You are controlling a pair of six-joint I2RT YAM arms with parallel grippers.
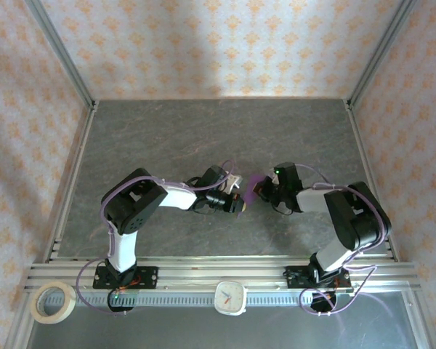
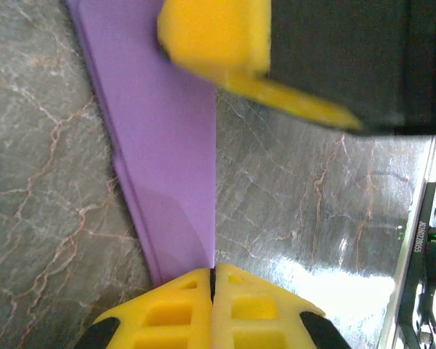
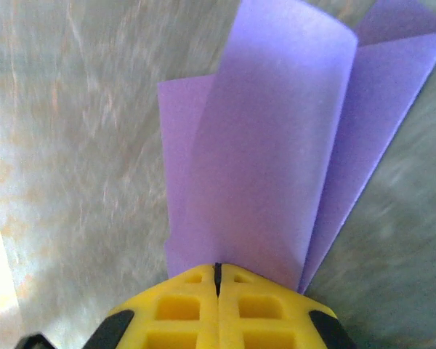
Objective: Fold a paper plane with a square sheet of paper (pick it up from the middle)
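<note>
The purple paper (image 1: 256,182) is folded into several layers and sits between the two claws near the middle of the table (image 1: 203,138). In the left wrist view the paper (image 2: 171,145) is a long strip that narrows toward the left claw (image 2: 212,280). Its thin end runs into the seam between that claw's yellow fingertips, which are pressed together on it. The far end of the strip passes under a yellow finger (image 2: 214,33) of the right claw.

In the right wrist view the paper (image 3: 269,145) fans out in overlapping flaps from the right claw (image 3: 218,273), whose tips are likewise pinched on the lower edge of the layers. From above, the left claw (image 1: 237,203) and right claw (image 1: 261,191) face each other, just beside one another, with the paper bridging them. I cannot tell whether it touches the table.
</note>
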